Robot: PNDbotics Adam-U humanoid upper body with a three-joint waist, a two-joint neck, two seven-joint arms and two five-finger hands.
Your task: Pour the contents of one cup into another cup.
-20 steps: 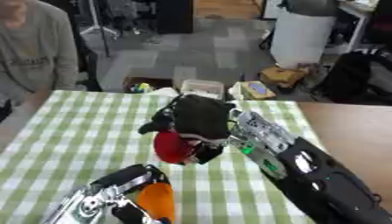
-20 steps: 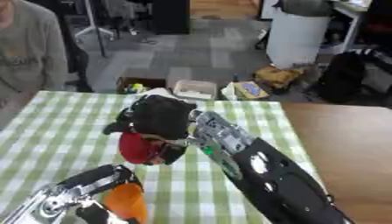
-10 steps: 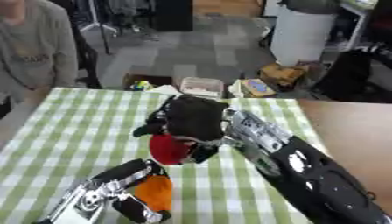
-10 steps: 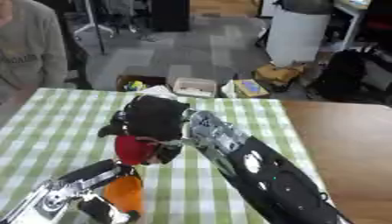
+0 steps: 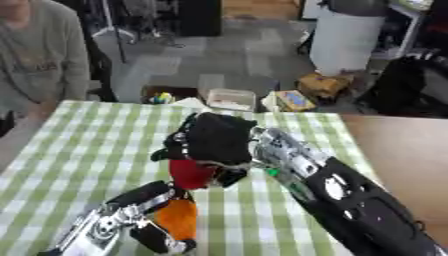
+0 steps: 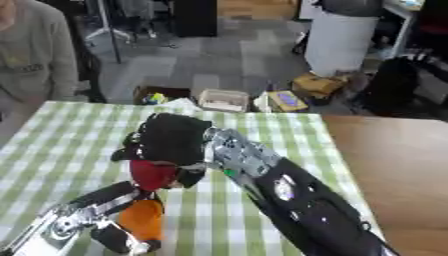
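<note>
Tilting over the orange cup (image 5: pixel 178 218), the red cup (image 5: pixel 192 173) is held curled in the right hand (image 5: pixel 217 140); the orange cup, gripped by the left hand (image 5: pixel 131 220), is held still beneath it, so pouring appears imminent.

Grey floor (image 5: pixel 175 65), white bin (image 5: pixel 348 37)

Over the middle of the counter (image 5: pixel 79 135), the right hand (image 5: pixel 214 140) grips one cup (image 5: pixel 192 173) from above, its arm running back to the lower right. Just below and nearer, the left hand (image 5: pixel 144 220) holds the other cup (image 5: pixel 178 218), entering from the lower left.
</note>
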